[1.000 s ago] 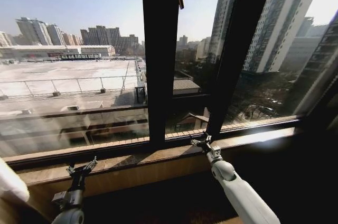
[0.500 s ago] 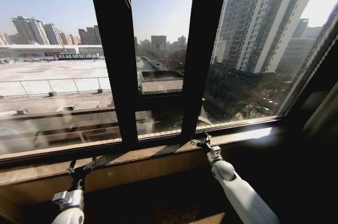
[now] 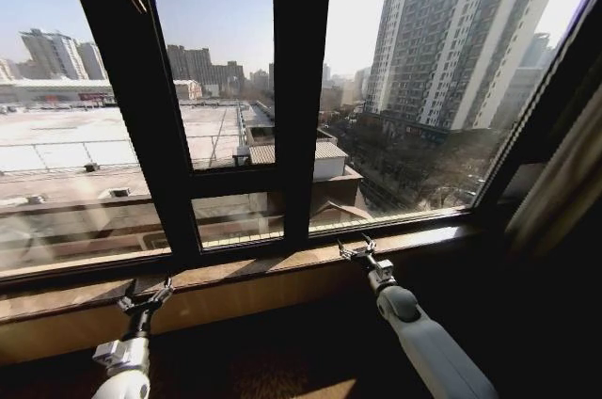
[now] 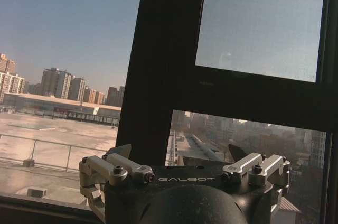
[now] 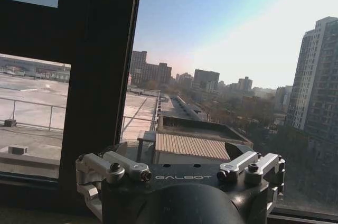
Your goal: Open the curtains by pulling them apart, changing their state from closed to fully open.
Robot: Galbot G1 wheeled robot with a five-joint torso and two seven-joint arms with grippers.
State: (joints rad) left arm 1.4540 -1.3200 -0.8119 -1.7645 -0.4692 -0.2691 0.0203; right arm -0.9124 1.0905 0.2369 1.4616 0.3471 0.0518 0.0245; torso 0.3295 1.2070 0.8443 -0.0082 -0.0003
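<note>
curtains [image 3: 564, 183] far right of spread right gripper [image 3: 356, 249]

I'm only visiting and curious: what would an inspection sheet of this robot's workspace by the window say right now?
Surface: wooden window sill, bare.
Job's things: strip of hanging fabric at the window's right edge, glass uncovered; cannot tell which curtain it is.
Clutter: nothing seen.
Grippers: left end effector and right end effector both open, empty, raised near the sill.
Cables: nothing seen.
Surroundings: dark window frame; city buildings outside.
</note>
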